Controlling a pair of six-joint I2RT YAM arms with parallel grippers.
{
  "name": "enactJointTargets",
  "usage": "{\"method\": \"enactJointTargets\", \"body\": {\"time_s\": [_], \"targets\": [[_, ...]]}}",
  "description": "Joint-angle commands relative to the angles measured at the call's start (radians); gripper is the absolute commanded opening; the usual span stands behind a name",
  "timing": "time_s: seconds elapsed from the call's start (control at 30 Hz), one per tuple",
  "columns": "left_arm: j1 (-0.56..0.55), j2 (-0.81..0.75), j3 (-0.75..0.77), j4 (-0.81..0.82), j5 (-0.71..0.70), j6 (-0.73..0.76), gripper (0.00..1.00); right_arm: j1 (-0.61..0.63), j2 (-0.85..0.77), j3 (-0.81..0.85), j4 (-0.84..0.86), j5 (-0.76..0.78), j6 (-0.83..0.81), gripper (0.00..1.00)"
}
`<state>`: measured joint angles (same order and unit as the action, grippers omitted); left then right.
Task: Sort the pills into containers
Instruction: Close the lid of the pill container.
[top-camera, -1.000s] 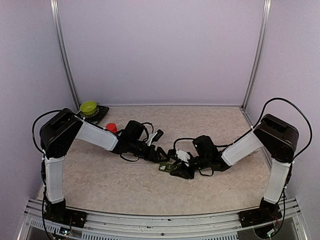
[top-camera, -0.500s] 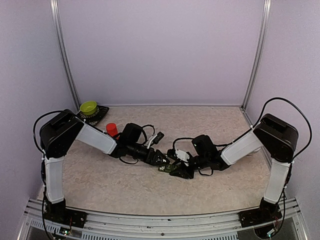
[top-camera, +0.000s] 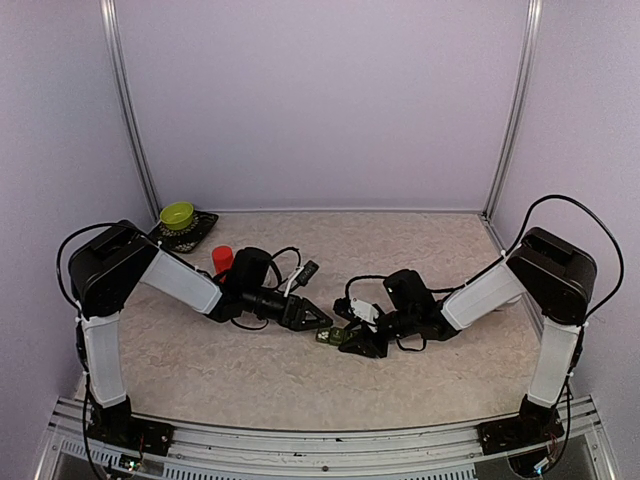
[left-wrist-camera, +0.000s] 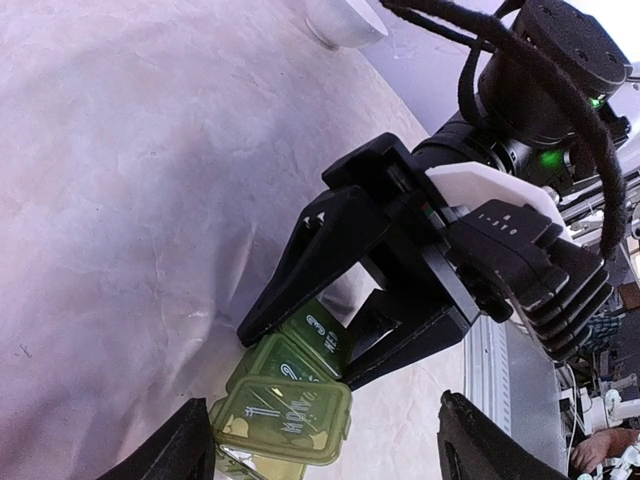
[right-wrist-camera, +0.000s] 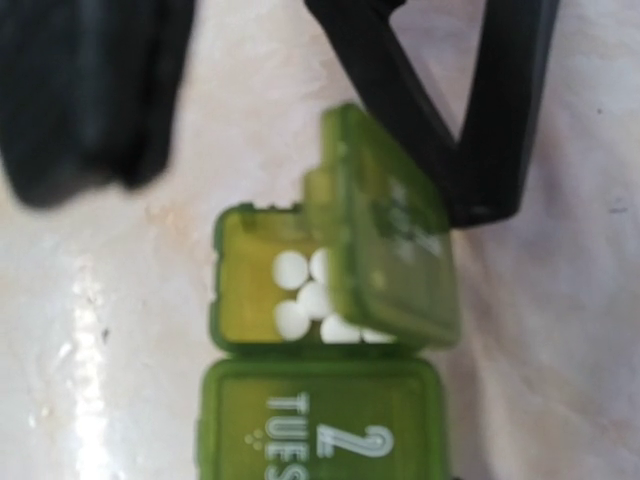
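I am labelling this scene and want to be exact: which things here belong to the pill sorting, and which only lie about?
Belong to the job:
pill containers, held by the right gripper
white pills in the half-open compartment
left gripper, open, close by

Lying about:
red bottle
yellow-green bowl on its dark mat

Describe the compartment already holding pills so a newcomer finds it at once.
On the table, between the two grippers, lies a green strip of containers. The right gripper holds one end; the compartment at the free end, facing the left gripper, is marked 1 MON. Unlike closed 2 TUES beside it, its lid stands ajar over white pills.
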<state>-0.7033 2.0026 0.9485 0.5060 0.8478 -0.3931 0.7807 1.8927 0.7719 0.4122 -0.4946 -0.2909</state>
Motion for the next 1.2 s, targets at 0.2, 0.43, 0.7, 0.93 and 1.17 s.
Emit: {"method": "enactJointTargets", "body": {"time_s": [0.2, 0.43, 0.7, 0.93, 1.17], "targets": [[0.003, -0.050, -0.018, 0.049, 0.018, 0.010, 0.75, 0.008, 0.020, 0.004, -0.054, -0.003, 0.008, 0.27], [0.003, -0.050, -0.002, 0.034, -0.027, 0.020, 0.76, 0.009, 0.018, 0.009, -0.069, -0.021, 0.003, 0.27], [-0.007, -0.063, 0.009, 0.047, 0.023, 0.020, 0.75, 0.012, 0.025, 0.015, -0.077, -0.016, 0.002, 0.26], [-0.033, -0.098, -0.018, -0.008, 0.021, 0.072, 0.74, 0.012, 0.031, 0.024, -0.087, -0.010, 0.002, 0.25], [-0.039, -0.094, -0.022, -0.103, -0.016, 0.106, 0.71, 0.012, 0.043, 0.033, -0.095, -0.012, 0.005, 0.24]]}}
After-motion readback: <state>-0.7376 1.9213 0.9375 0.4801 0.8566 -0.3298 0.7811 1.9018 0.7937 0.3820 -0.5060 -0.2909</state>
